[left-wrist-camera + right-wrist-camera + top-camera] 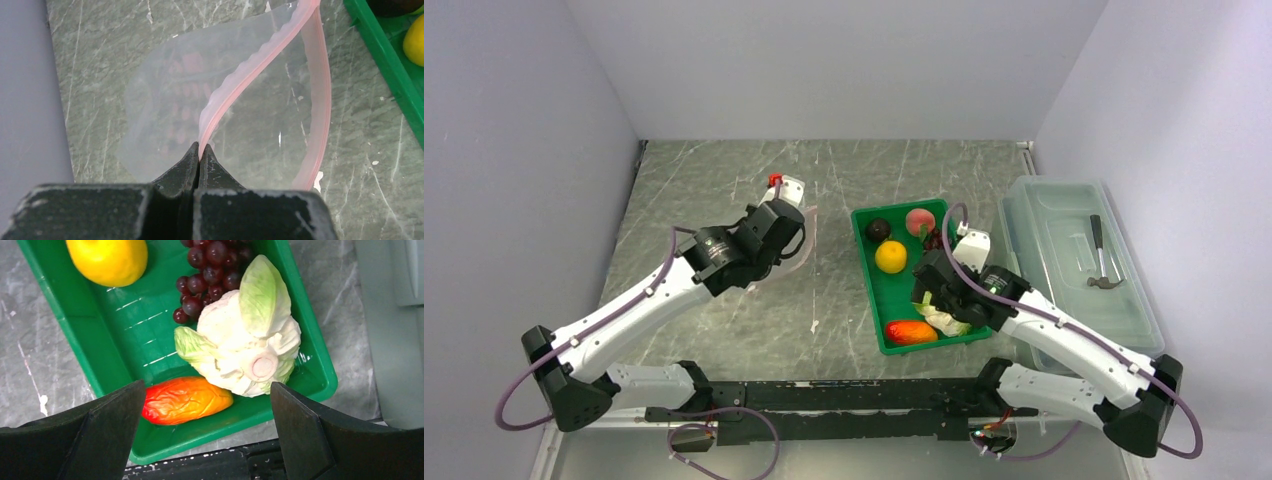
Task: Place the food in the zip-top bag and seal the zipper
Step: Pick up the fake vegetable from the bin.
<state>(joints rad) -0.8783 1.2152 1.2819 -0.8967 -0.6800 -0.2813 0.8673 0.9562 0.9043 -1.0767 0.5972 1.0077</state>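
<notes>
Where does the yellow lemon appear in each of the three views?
Top external: lemon in the green tray, right of centre.
Left wrist: only its edge, at the right border, beyond the tray rim.
Right wrist: top left, inside the tray.
Shared landmark: the green tray.

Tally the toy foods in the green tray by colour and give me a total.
Yellow: 1, lemon
Dark: 2, grapes, dark round fruit
Red or pink: 2, oblong fruit, pink round fruit
Pale green-white: 1, lettuce
Total: 6
</notes>
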